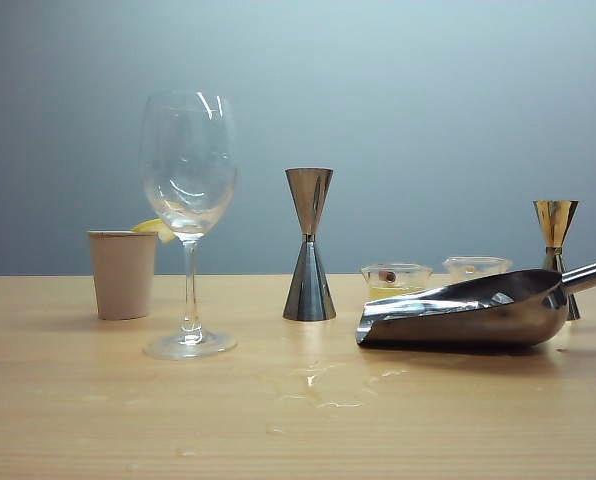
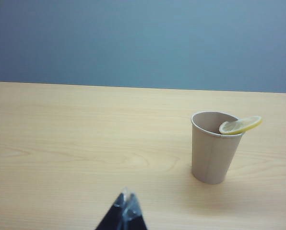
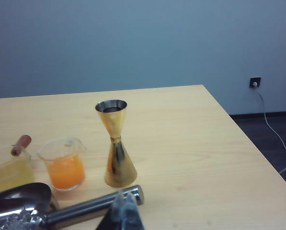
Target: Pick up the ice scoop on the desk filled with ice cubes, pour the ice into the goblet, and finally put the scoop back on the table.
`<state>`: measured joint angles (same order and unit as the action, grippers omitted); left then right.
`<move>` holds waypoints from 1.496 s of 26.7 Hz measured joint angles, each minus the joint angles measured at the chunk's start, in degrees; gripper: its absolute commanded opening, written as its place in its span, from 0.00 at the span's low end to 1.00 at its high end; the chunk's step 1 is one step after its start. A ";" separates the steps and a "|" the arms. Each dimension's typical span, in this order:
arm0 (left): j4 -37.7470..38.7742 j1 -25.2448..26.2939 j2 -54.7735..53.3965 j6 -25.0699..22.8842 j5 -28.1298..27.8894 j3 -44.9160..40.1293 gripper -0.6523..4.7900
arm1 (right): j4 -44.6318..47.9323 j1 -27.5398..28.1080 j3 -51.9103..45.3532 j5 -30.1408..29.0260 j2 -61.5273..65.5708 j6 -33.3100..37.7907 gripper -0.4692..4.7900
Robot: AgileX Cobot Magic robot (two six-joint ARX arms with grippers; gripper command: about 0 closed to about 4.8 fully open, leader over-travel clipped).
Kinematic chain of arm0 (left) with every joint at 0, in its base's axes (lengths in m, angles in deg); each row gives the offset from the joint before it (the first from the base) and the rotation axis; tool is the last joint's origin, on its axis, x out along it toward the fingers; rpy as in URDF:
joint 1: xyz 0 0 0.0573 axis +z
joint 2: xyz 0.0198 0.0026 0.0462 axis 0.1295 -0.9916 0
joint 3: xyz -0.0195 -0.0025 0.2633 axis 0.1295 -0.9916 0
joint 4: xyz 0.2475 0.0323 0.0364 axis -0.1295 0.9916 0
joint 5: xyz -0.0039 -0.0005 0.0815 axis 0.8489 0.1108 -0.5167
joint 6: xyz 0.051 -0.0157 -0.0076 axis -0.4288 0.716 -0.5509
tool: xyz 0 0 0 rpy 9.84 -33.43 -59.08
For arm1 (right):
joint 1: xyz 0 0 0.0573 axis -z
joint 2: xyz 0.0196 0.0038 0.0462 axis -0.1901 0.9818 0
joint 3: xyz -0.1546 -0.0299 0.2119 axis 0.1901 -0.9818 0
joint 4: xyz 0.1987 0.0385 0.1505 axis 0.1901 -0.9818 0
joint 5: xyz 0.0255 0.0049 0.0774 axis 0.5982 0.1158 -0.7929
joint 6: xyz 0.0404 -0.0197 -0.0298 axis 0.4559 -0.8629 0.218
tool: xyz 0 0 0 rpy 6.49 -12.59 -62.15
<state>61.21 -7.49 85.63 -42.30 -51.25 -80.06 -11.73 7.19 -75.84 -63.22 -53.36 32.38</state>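
A: Exterior view first: where is the ice scoop (image 1: 468,315)?
B: It lies open side up on the wooden surface (image 1: 98,410), right of centre, mouth turned toward the goblet (image 1: 189,220), handle running off the right edge. A small wet patch (image 1: 323,385) sits on the wood in front of its mouth.
A: And the goblet?
B: Upright and well apart from the scoop, on the left, with a beige paper cup (image 1: 123,273) just beside it carrying a lemon slice (image 1: 156,229) on its rim. A silver jigger (image 1: 309,245) stands between goblet and scoop; a gold jigger (image 1: 556,240) and two small beakers stand behind the scoop.
A: Any ice cubes (image 3: 11,222)?
B: The right wrist view shows glassy bits inside the scoop's bowl.
A: The grippers?
B: The right gripper (image 3: 124,211) hangs just above the scoop's handle, its fingers pressed together, holding nothing. The left gripper (image 2: 126,213) hangs over bare wood near the paper cup, dark fingers meeting at the tip.
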 measured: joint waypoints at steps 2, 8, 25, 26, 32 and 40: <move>-0.07 0.00 0.00 0.00 0.00 0.00 0.11 | 0.37 0.00 0.00 -0.07 0.00 0.02 0.09; -0.07 0.00 0.00 0.00 0.00 0.00 0.11 | 0.63 0.00 0.00 -0.07 0.00 0.04 0.09; 8.55 0.00 -1.42 2.21 -3.52 12.33 0.11 | -3.69 -0.07 9.81 -0.61 0.28 3.37 0.09; 9.97 0.02 -2.12 2.32 -3.78 13.90 0.11 | -4.63 -0.07 11.32 -0.28 0.66 3.37 0.09; 12.39 0.00 -10.51 2.45 -3.54 22.53 0.11 | -7.54 -0.07 18.08 0.50 5.29 3.37 0.09; 12.98 -0.44 -25.81 2.60 5.42 35.78 0.11 | -7.52 -0.09 28.15 0.48 18.82 5.38 0.09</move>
<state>74.19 -7.93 59.81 -39.70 -45.83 -44.28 -19.24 7.10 -47.69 -62.74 -34.54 37.75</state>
